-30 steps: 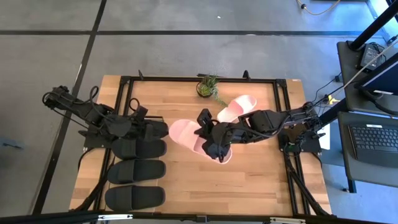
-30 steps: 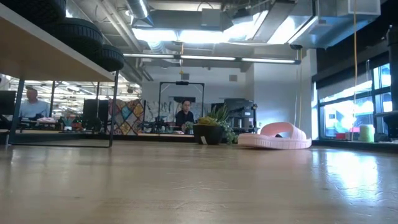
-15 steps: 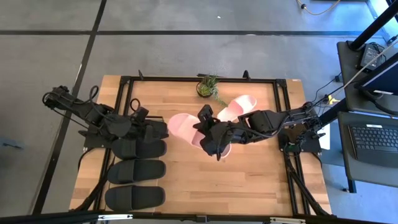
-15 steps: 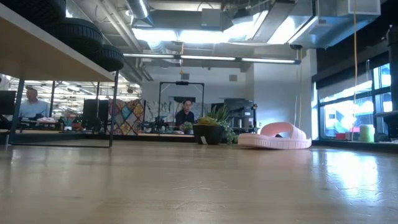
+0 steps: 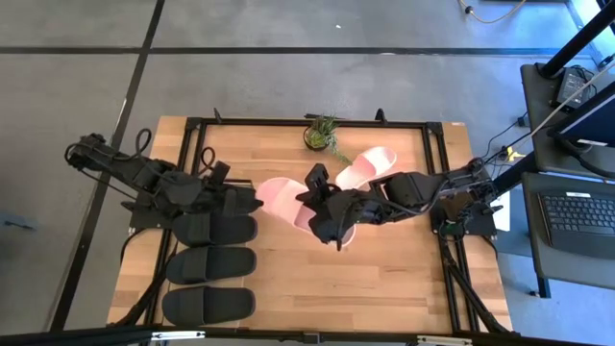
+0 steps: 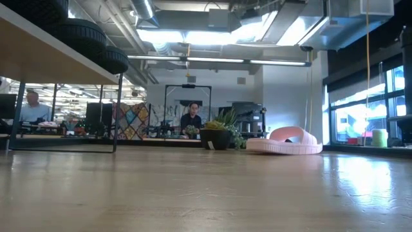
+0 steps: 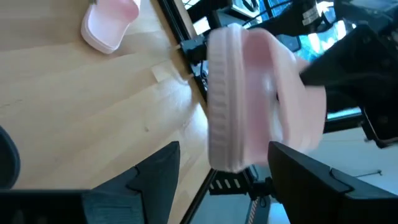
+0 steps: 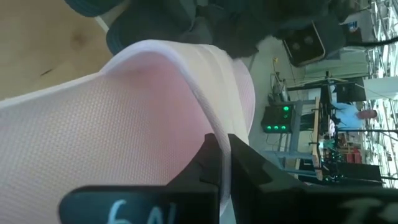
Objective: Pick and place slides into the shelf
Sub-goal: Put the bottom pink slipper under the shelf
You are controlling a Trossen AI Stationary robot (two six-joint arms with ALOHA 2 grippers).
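Only pale handwritten marks (perhaps "6A", upside down) show on the right tool [image 8: 217, 171] housing; nothing else reads.

The right claw [image 5: 322, 213] reaches out toward the middle, its fingers pinched tight. The left claw [image 5: 248, 200] points toward it, fingers spread wide apart.

Even, bright light falls on the tabletop [image 5: 384, 259] from above, shadows soft beneath the arms. At table height, ceiling lights [image 6: 193, 35] glare white and the windows [image 6: 360, 109] throw a sheen across the wood. The pink slide [image 7: 249, 106] smears with blur in the left wrist view; close up it fills the right wrist view, soft.
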